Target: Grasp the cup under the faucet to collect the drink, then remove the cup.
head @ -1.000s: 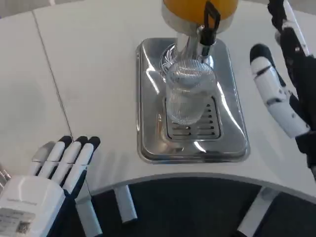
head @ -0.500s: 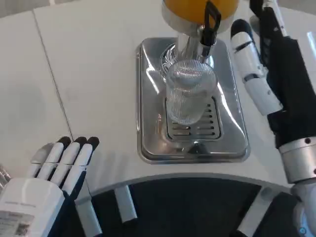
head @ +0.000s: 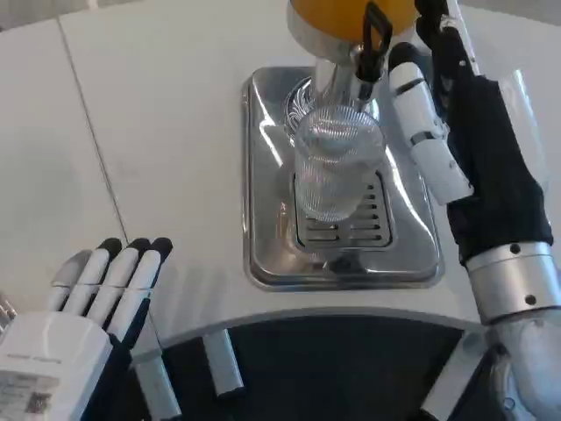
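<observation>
Cup (head: 333, 171): clear ribbed glass, upright on the slotted grate of the steel drip tray (head: 263, 175), directly under the faucet (head: 372, 44). Looks empty; no liquid visible in it, though the clear glass makes that hard to confirm.

Faucet has a black lever and hangs off the orange drink tank (head: 337, 13) at 12 o'clock from the cup. No stream visible.

Right hand (head: 456, 132): at 3 o'clock of the cup, just beside it, not touching as far as I can see. Fingers extended and apart, pointing toward 12, holding nothing. The white finger nearest the cup runs along the tray's right side, with its tip up near the faucet lever. Can't tell if any finger contacts the lever.

Left hand (head: 88, 316): at 7 o'clock, well apart from the tray, raised above the desk (head: 158, 114) near the front edge. Fingers straight and pressed together side by side, nothing in it. Looks like it's idle.

Progress: early. The cup is in place under the faucet, but not grasped. Left to do: bring the right hand to the faucet lever, dispense and collect the drink, then lift the cup clear of the tray.
</observation>
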